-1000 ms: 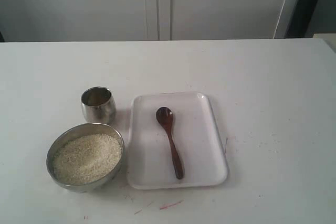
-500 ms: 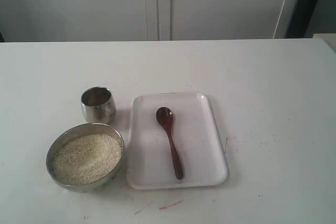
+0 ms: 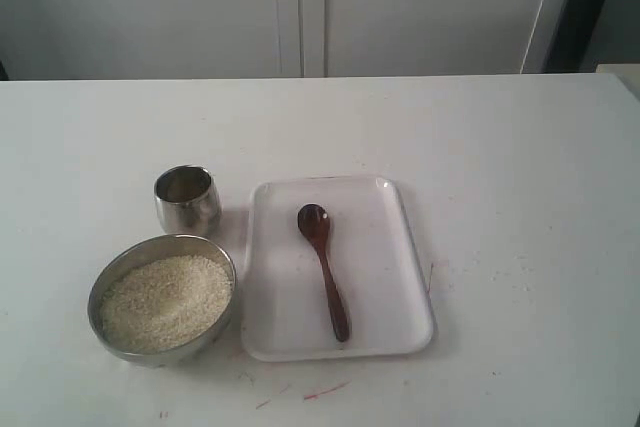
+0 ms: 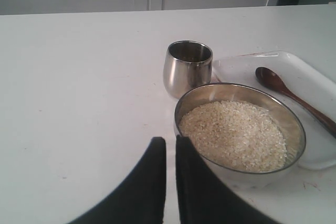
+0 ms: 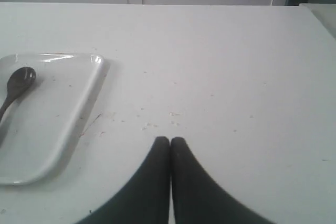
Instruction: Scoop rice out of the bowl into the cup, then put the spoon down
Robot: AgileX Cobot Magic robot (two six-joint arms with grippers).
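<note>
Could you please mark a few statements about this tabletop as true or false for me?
1. The wooden spoon lies on the white tray. True.
2. The steel bowl is empty. False: it holds rice.
3. The steel cup stands upright beside the bowl. True.
4. The right end effector grips the spoon. False: it is shut on nothing, over the table, apart from the tray.

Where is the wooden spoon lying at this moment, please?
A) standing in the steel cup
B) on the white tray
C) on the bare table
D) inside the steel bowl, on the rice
B: the spoon lies flat on the white tray, apart from the bowl and the cup.
</note>
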